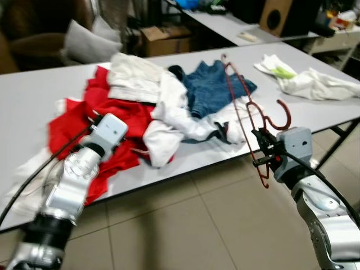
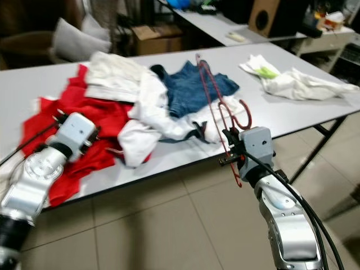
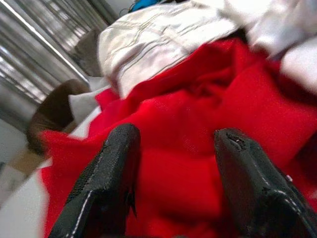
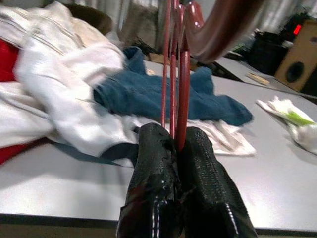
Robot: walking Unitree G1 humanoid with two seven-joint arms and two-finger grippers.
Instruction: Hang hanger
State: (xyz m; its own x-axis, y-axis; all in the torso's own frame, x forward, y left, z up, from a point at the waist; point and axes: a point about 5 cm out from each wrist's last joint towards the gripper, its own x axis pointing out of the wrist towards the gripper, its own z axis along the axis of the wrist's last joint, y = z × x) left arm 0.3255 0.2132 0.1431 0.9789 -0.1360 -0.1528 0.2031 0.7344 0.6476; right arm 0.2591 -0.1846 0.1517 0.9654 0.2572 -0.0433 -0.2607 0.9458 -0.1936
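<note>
Pinching red hanger [image 1: 243, 101], right gripper [image 1: 263, 151]

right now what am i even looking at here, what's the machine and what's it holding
It's a humanoid robot with two silver arms. The two wide pictures come from cameras in its head, looking down at a grey table. The two close-ups come from a camera on each wrist, looking along black fingers. On the table lie a red cloth, white clothes, a blue garment and a white cloth. The right claw is shut on a red hanger. The left claw is open over the red cloth.
</note>
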